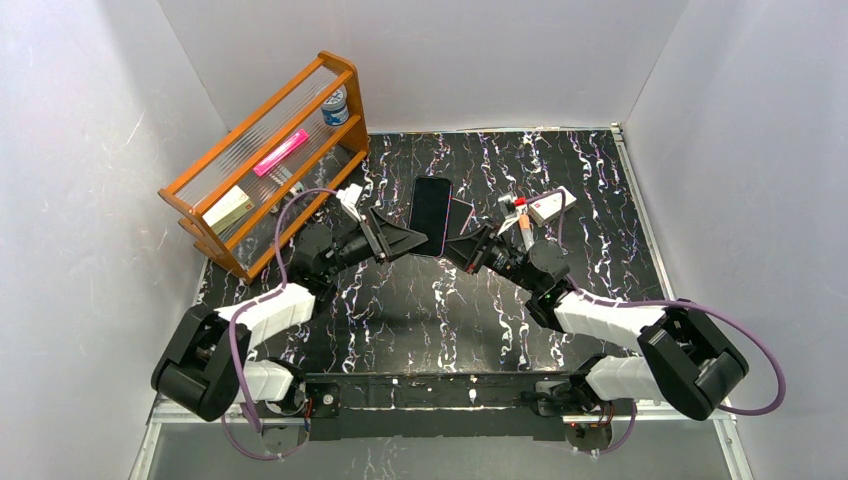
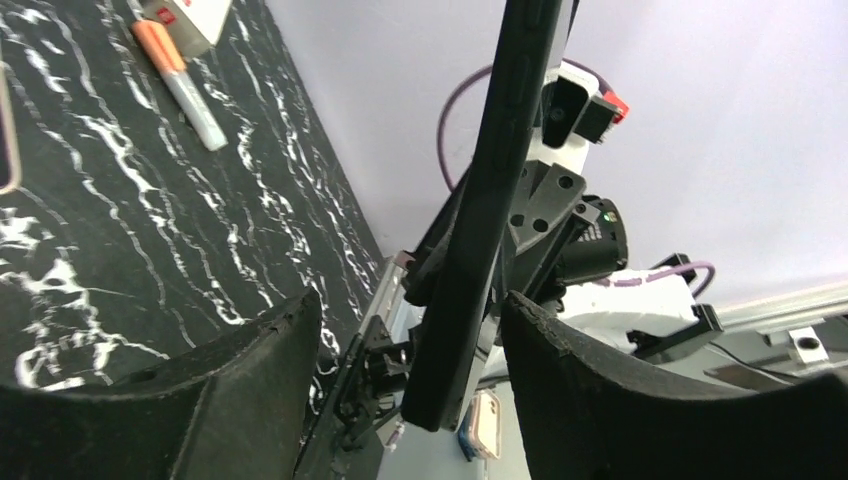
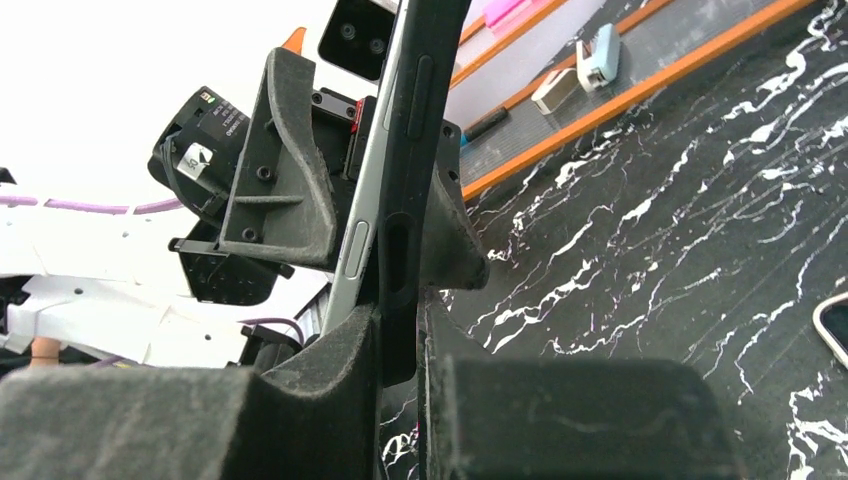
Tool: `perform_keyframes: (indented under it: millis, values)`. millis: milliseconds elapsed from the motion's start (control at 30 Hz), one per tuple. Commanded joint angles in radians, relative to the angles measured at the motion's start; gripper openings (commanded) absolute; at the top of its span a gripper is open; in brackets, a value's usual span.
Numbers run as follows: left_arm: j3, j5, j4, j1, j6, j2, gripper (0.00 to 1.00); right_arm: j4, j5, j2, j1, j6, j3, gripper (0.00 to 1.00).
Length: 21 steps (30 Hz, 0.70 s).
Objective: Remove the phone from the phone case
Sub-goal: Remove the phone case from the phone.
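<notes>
A dark phone in a black case (image 1: pixel 430 212) is held on edge above the table between both arms. My right gripper (image 1: pixel 468 248) is shut on its lower edge. In the right wrist view the fingers (image 3: pixel 330 350) clamp the black case (image 3: pixel 412 150), and the phone's silver side (image 3: pixel 360 250) shows beside it. My left gripper (image 1: pixel 395 240) is open. In the left wrist view its gripper (image 2: pixel 410 300) straddles the case's edge (image 2: pixel 490 200) with a gap on both sides.
A second phone (image 1: pixel 462 215) lies flat on the black marbled table behind the held one. A white box (image 1: pixel 548 207) and an orange marker (image 1: pixel 525 225) lie by the right arm. A wooden shelf rack (image 1: pixel 270 160) stands at the back left.
</notes>
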Motion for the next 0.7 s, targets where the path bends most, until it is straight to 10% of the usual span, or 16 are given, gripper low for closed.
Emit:
perform_keyframes:
  millis: [0,300,667]
  values:
    - [0.035,0.009,-0.183,0.045,0.107,-0.065,0.66,-0.054,0.068,-0.058,-0.002,0.044,0.047,0.01]
    - [0.277,-0.269,-0.954,0.044,0.69,-0.243,0.72,-0.339,0.161,-0.109,-0.002,0.123,0.084,0.01]
    - [0.319,-0.52,-1.112,-0.207,1.092,-0.299,0.73,-0.61,0.183,-0.119,-0.002,0.274,0.175,0.01]
